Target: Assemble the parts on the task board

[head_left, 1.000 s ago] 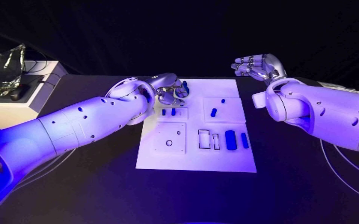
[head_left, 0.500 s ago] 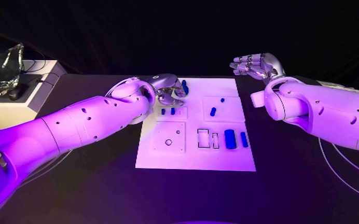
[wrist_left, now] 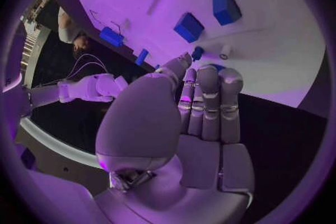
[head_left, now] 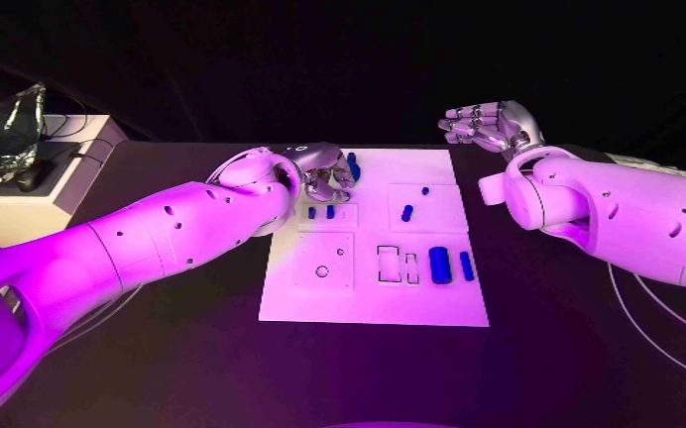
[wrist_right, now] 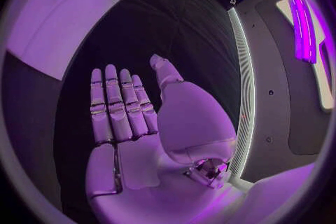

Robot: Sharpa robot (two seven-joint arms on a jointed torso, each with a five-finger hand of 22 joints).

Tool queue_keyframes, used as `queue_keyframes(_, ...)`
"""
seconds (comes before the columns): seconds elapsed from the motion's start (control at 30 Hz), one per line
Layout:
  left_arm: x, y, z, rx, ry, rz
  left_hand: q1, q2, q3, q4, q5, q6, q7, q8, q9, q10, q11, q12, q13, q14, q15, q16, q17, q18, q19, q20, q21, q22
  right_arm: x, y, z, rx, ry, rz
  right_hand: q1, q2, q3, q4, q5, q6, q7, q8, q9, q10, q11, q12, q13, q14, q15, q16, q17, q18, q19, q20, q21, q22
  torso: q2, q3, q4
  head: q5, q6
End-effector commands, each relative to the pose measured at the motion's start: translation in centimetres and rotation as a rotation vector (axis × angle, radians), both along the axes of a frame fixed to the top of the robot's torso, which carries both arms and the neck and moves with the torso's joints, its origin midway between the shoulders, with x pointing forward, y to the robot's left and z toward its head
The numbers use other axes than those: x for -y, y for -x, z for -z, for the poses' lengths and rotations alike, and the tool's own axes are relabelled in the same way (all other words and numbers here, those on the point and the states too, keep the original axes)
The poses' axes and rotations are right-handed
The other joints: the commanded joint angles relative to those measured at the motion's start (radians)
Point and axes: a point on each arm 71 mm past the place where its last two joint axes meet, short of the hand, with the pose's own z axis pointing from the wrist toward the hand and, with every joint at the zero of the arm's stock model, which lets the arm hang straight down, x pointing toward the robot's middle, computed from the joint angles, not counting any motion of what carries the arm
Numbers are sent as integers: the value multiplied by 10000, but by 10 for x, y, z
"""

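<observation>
Two hands in frame. Left hand (head_left: 326, 178): fingers (wrist_left: 209, 102) are bent and side by side, thumb alongside, tips down at the far left corner of the task board (head_left: 375, 304). A blue part (head_left: 352, 164) stands just beside the fingertips in the head view; whether the fingers pinch it or merely touch it, I cannot tell. The left wrist view shows a small blue piece (wrist_left: 197, 53) and a pale peg (wrist_left: 224, 52) just past the fingertips, nothing seen inside the palm.

Right hand (head_left: 486, 126): fingers (wrist_right: 117, 105) extended and slightly apart, thumb out to the side, palm bare, nothing held. It hangs over the black table (head_left: 572, 329), off the board's far right corner, well apart from the parts.

Board lies in the middle of the table. On it: two short blue pegs (head_left: 322, 213) near the left hand, a blue part (head_left: 407, 214) and a small blue dot (head_left: 426, 192) in the far right square, a large blue block (head_left: 439, 266) with a slimmer blue bar (head_left: 466, 267) beside it on the near right. Outlined rectangular slots (head_left: 391, 265) sit just left of the block.
</observation>
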Motion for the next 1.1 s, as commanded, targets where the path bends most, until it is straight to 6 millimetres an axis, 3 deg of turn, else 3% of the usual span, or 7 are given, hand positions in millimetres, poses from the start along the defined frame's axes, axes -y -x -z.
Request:
queue_keyframes(0.03,2,0,2,-173,-278,-83,-54,35,111,-16,14,5,81,-68,-15,100,-11,-23,-1,-8,34,-8,4,90,-13,63,17,110,-3,1,-1,89,9,-236,-98,-31,39,0,65,-39,-30,-34,3,-37,-36,-17,-13,-45,-13,-35,-17,20,92,11,-28,-4,10,-5,12,-17,-19)
queue_keyframes(0.43,6,-1,4,-300,-368,-130,-144,49,239,-157,4,-27,92,-68,-23,207,-26,2,3,-5,50,7,-9,108,-2,88,97,137,-3,2,-2,102,6,-256,-98,-31,39,0,65,-39,-30,-34,3,-37,-36,-17,-13,-45,-13,-35,-17,20,92,11,-28,-4,-5,-4,3,-18,-104)
queue_keyframes(0.73,6,-2,7,-575,-590,-230,-69,153,352,-312,11,68,211,-71,-29,452,-36,100,9,-13,64,32,-8,106,-6,86,142,161,-4,2,-2,109,23,-263,-98,-31,39,0,65,-39,-30,-34,3,-37,-36,-17,-13,-45,-13,-35,-17,20,92,11,-28,-4,-10,4,-5,-26,-112)
queue_keyframes(1.1,9,-3,9,-747,-754,-291,-163,241,352,-430,-15,88,176,-72,-31,505,-73,85,12,11,37,35,-25,86,19,62,223,190,-4,2,-2,108,23,-293,-102,-29,43,8,69,-29,-34,-36,3,-29,-41,-18,-13,-37,-17,-34,-16,17,92,8,-27,-4,-9,0,5,-44,-121)
